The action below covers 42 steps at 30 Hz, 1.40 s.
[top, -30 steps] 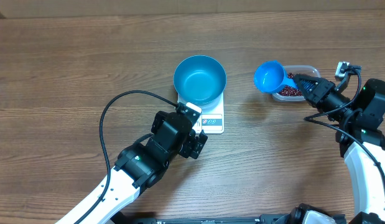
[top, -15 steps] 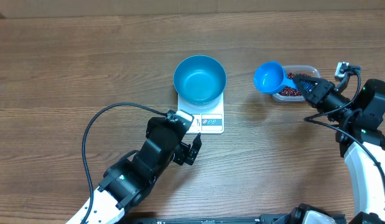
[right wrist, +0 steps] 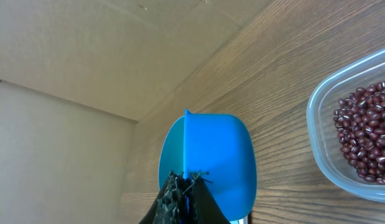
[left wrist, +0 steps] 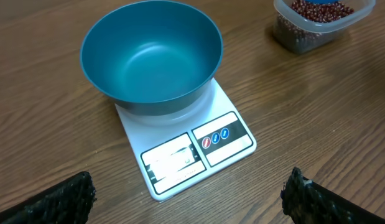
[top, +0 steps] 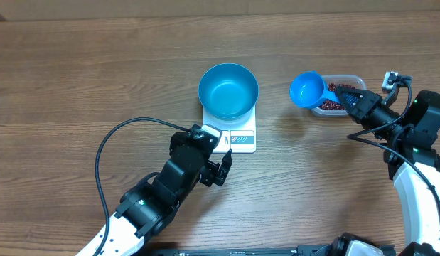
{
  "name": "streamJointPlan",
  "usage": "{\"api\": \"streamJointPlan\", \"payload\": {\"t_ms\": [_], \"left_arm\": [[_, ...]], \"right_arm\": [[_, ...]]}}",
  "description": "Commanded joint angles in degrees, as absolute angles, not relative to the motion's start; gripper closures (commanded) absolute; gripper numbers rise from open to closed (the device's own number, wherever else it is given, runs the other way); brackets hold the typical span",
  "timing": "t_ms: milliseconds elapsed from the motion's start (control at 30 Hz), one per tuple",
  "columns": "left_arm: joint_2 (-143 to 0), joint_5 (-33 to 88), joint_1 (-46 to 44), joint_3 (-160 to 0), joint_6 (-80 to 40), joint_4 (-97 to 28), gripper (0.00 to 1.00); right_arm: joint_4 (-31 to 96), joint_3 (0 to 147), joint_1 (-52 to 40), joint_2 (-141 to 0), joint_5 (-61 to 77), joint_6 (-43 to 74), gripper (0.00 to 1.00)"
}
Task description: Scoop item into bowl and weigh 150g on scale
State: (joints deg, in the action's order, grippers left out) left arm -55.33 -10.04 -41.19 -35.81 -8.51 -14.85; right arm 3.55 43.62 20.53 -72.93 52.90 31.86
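Note:
The blue bowl stands empty on the white scale. My left gripper is open just in front of the scale's display edge, holding nothing. The red-brown beans lie in a clear tub to the right. My right gripper is shut on the handle of a blue scoop, whose cup hangs left of the tub and looks empty.
Both arms' cables loop over the wooden table, one at the lower left and one near the right arm. The tub sits close to the right gripper's wrist.
The left arm rose a little and turned slightly, its gripper staying in front of the scale. The right arm and scoop have not moved.

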Motion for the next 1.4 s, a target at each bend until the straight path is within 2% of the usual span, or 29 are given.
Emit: {"api": "streamJointPlan", "payload": {"t_ms": [0, 833, 1133, 1367], "left_arm": [[-55.7, -9.6, -40.8, -35.3, -9.0, -14.9, 0.00], [-57.8, -9.6, -40.8, -35.3, -8.8, -16.6, 0.00], [-59.2, -18.6, -40.8, -35.3, -7.3, -14.6, 0.00], [-61.1, -18.6, -40.8, -35.3, -7.3, -10.8, 0.01]], "right_arm": [[3.3, 44.7, 20.8, -72.7, 52.6, 31.2, 0.96], [3.3, 44.7, 20.8, -72.7, 52.6, 31.2, 0.96], [3.3, 44.7, 20.8, -72.7, 52.6, 31.2, 0.96], [3.3, 44.7, 20.8, -72.7, 52.6, 31.2, 0.96]]}}
